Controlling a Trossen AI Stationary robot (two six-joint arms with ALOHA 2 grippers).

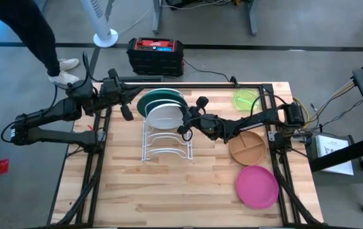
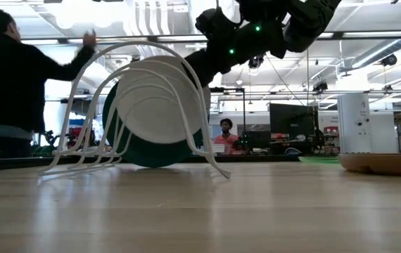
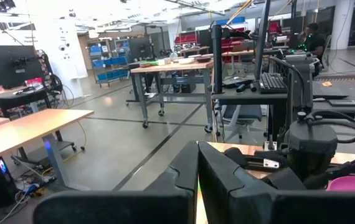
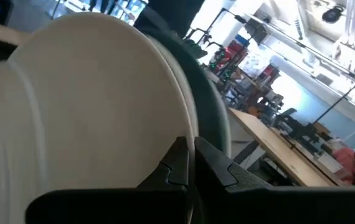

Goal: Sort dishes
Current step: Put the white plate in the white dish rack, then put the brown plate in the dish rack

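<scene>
The right gripper [image 1: 183, 129], fingers closed on the rim, is holding the white plate [image 1: 163, 116] standing in the rack [image 1: 166, 151].

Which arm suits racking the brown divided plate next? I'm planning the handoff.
Probably the right. Its tool is shut on the rim of the white plate in the rack, and the brown divided plate lies beside that arm. The left tool hangs beyond the rack.
</scene>
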